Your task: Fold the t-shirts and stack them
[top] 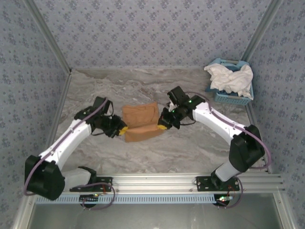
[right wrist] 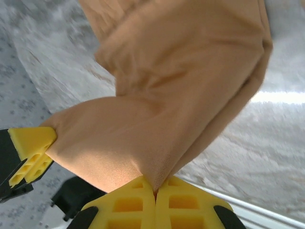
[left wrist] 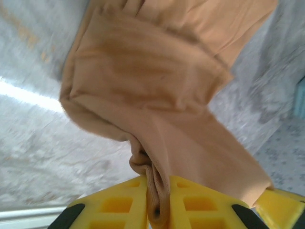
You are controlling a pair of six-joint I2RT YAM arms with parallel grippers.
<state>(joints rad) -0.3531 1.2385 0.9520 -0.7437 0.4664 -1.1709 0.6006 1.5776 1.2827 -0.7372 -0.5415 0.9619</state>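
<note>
Tan-orange t-shirt [top: 139, 123] cloth btwn fingers [left wrist: 114, 206] of L gripper [left wrist: 157, 202] & R gripper [right wrist: 155, 193]

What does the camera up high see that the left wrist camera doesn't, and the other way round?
The top camera gives the big picture: the right gripper holding the shirt's other side, and the white t-shirt heaped in the blue basket at the far right. The left wrist camera gives a close-up: a bunched edge of cloth pinched between the yellow fingers of the left gripper. Both show the tan-orange t-shirt and the grey marble table.
</note>
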